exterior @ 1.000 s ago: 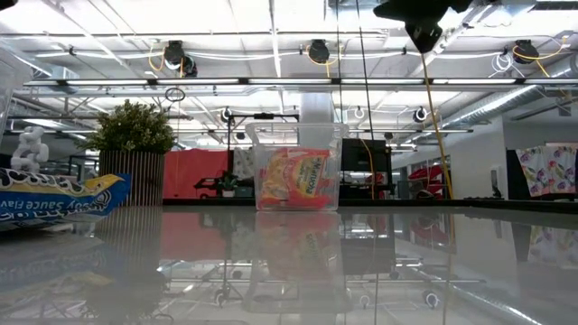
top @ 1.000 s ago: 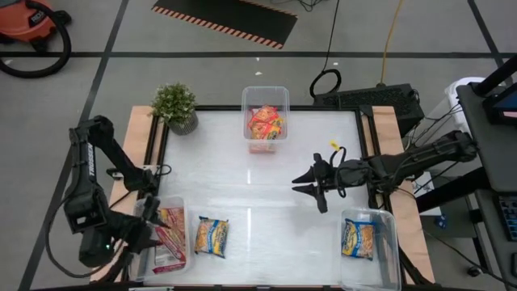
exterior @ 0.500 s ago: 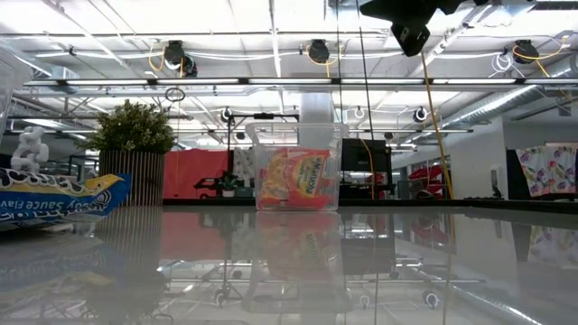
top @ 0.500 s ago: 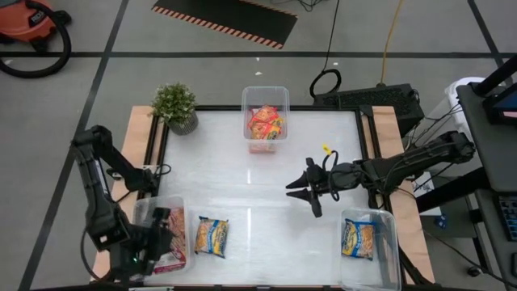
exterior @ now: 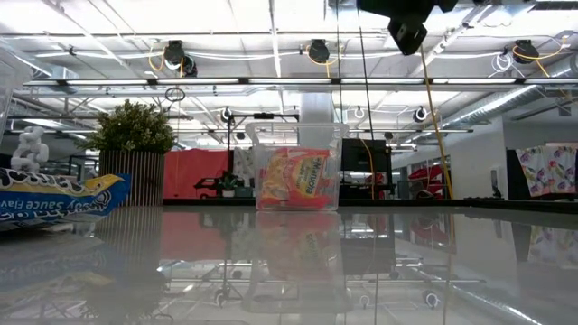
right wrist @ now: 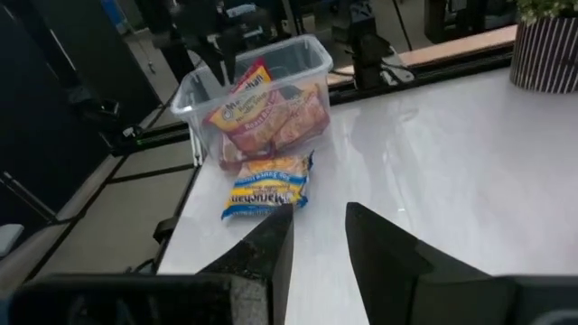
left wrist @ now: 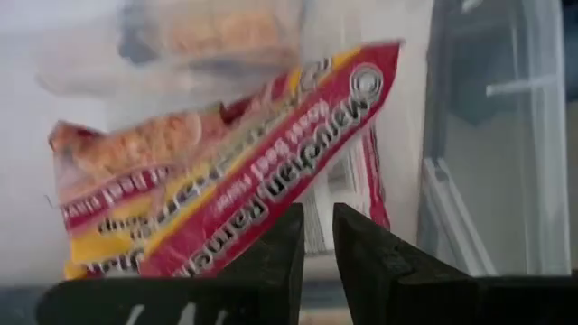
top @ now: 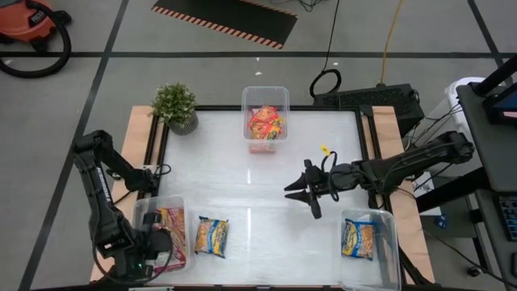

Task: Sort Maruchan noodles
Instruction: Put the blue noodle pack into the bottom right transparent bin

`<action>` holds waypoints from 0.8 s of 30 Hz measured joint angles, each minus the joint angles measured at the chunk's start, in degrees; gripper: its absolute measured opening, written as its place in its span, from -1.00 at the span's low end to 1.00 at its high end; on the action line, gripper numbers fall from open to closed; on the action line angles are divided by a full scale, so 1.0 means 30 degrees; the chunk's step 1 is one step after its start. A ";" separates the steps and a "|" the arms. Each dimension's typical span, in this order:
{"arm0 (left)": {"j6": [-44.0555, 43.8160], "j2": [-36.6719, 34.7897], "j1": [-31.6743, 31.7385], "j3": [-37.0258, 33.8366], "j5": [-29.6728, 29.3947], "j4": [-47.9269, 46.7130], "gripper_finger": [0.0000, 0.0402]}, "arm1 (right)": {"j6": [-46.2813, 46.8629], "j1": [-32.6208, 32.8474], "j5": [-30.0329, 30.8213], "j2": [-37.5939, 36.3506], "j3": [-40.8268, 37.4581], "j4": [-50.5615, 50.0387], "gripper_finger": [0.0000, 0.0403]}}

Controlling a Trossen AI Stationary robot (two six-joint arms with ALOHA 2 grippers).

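Since a second ago my left gripper [left wrist: 316, 236] has drawn back to the near-left clear bin [top: 147, 212] and narrowed; its fingers now pinch the edge of a red Maruchan packet [left wrist: 226, 181] standing in that bin; the right gripper [top: 297, 192] has edged leftward over mid-table, fingers slightly parted, holding nothing; a yellow-blue packet [top: 212, 236] lies on the white tabletop [top: 234, 182] beside the bin; a potted plant [top: 176, 106] occupies the far-left corner.
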 joint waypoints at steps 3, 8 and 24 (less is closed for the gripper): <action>0.0692 0.0000 0.0057 0.0000 -0.1820 0.0136 -0.68 | 0.0021 0.0000 0.0007 0.0553 0.0000 0.0477 -0.50; 0.0474 0.0022 0.0341 -0.0111 -0.5407 0.0342 -0.68 | -0.0052 -0.0079 -0.0043 0.1716 0.0000 0.1924 -0.50; -0.4856 -0.0087 -0.0655 -0.1655 -0.0254 -0.0241 -0.68 | -0.0124 -0.0180 -0.0413 0.2898 -0.0001 0.3980 -0.50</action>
